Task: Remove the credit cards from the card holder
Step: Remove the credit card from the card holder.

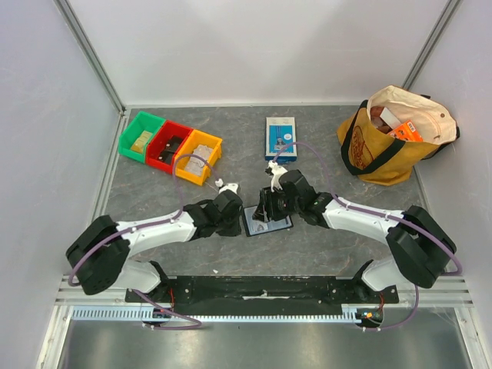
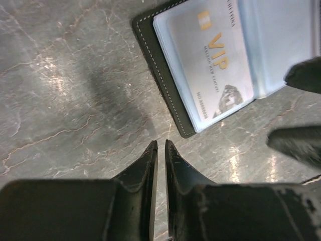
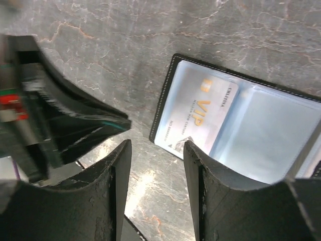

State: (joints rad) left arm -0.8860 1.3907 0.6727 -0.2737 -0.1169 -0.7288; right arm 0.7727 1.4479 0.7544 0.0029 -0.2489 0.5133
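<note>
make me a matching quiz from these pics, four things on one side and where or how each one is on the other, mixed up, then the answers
Things
1. VIP card
2. left gripper
3. right gripper
4. yellow tote bag

Place or state
a. far right part of the table
b. jaws apart, nothing between them
c. in a clear pocket of the open card holder
d. jaws nearly together, holding nothing

Pairs: 1-c, 2-d, 3-b, 4-a
</note>
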